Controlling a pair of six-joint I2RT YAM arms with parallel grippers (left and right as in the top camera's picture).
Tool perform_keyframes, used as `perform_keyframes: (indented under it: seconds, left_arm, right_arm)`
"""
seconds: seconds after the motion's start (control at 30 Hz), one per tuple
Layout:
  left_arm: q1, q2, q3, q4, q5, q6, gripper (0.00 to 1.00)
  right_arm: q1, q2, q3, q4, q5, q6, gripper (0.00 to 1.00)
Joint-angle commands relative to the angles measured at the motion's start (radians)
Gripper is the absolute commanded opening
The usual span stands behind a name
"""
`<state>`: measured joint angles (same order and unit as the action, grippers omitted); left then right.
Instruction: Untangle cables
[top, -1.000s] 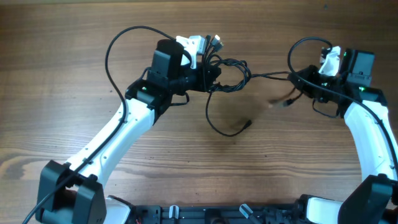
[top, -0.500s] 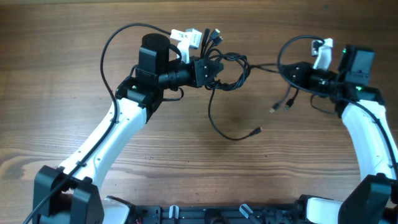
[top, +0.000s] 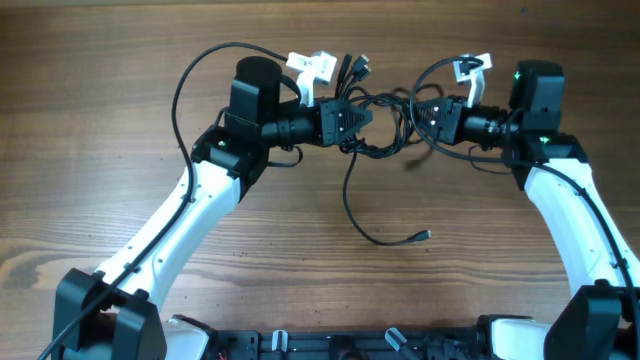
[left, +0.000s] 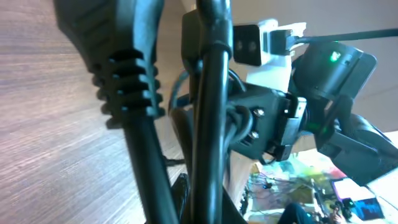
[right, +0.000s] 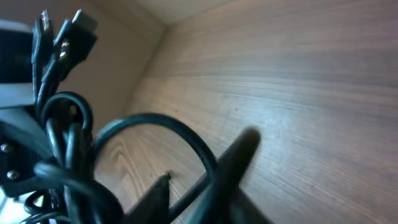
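Above the table (top: 100, 110), the cables (top: 385, 100) are being clamped by the left gripper (top: 360, 121). The right gripper's state cannot be told.

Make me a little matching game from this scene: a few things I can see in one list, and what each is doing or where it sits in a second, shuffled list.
Things
1. left hand
2. cable tangle
3. loose plug
4. plug cluster

Places or states
A. sticking out beside the white camera mount
B. at the end of a cable trailing over the wooden table, apart from both hands
C. shut on cables
D. bunched between the left hand and the right hand

Pairs: 1-C, 2-D, 3-B, 4-A
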<state>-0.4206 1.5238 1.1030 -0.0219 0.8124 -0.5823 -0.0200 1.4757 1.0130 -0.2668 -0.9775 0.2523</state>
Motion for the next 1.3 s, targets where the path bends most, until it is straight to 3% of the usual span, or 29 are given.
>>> perform_keyframes:
  seconds: [0.0, 0.03, 0.1, 0.27, 0.33, 0.57, 0.77, 1.27]
  left_arm:
    - [-0.006, -0.025, 0.004, 0.010, -0.068, -0.006, 0.04]
    - [-0.006, -0.024, 0.004, 0.003, -0.090, -0.006, 0.04]
    - [-0.010, -0.022, 0.004, -0.042, -0.179, -0.006, 0.04]
    - [-0.010, -0.022, 0.004, -0.152, -0.374, -0.043, 0.04]
    - [-0.010, -0.022, 0.004, -0.162, -0.427, -0.108, 0.04]
    - [-0.039, -0.022, 0.004, -0.162, -0.440, -0.137, 0.04]
    - [-0.088, -0.022, 0.004, -0.150, -0.447, -0.138, 0.04]
    - [-0.145, -0.022, 0.004, -0.146, -0.447, -0.189, 0.04]
  right_arm:
    - [-0.017, 0.012, 0.010, -0.090, 0.255, 0.091, 0.86]
    - [-0.024, 0.011, 0.010, -0.127, 0.327, 0.106, 0.87]
    - [-0.027, -0.003, 0.010, -0.184, 0.412, 0.109, 0.80]
    - [-0.023, -0.095, 0.020, -0.227, 0.406, 0.084, 0.75]
    - [-0.022, -0.151, 0.020, -0.233, 0.364, 0.083, 0.65]
    - [0.100, -0.171, 0.020, -0.192, 0.306, 0.093, 0.53]
    - [0.238, -0.099, 0.020, -0.133, 0.492, 0.196, 0.36]
    - [0.315, 0.021, 0.020, -0.105, 0.700, 0.219, 0.20]
